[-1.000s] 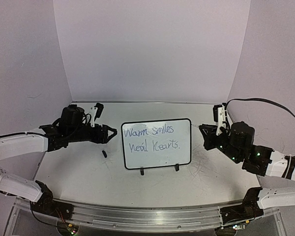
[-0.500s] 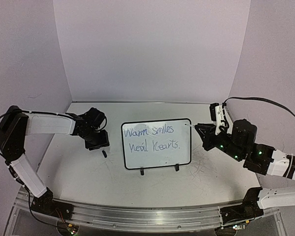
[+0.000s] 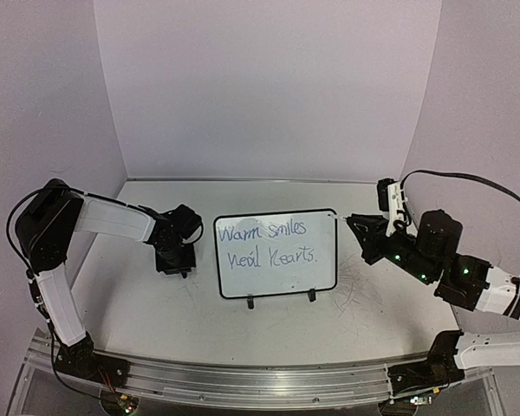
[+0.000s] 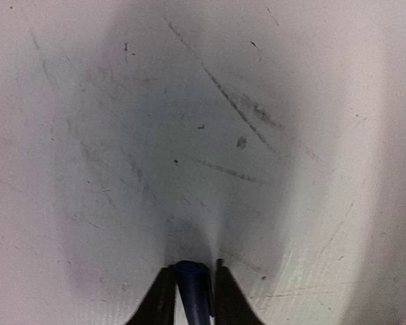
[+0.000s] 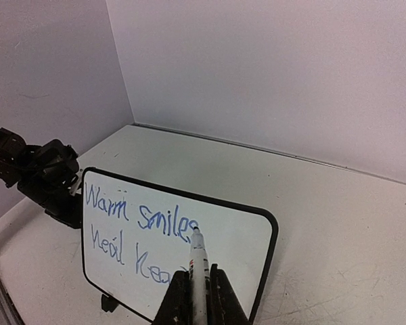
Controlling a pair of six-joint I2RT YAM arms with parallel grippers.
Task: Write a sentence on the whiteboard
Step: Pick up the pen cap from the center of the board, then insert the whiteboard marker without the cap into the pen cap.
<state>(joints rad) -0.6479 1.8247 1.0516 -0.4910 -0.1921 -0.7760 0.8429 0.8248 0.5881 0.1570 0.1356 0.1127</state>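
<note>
The whiteboard (image 3: 322,274) stands on its two feet mid-table, and the sentence (image 3: 264,243) in blue reads "Warm smiles heal hearts." on two lines. My left gripper (image 3: 178,263) points down at the table just left of the board. In the left wrist view my left gripper (image 4: 191,268) is shut on a dark blue marker cap (image 4: 192,290). My right gripper (image 3: 360,230) hovers at the board's right edge, shut on a white marker (image 5: 199,256). The marker's tip points at the whiteboard (image 5: 240,233) near the end of "smiles" in the sentence (image 5: 137,220).
The tabletop (image 3: 269,316) is scuffed white with grey scratches (image 4: 237,115). Lilac walls (image 3: 269,87) close in the back and both sides. A metal rail (image 3: 243,377) runs along the near edge between the arm bases.
My left arm swung from pointing at the board to pointing down over the small dark cap on the table, and its jaws closed around it. The right gripper edged slightly toward the board.
</note>
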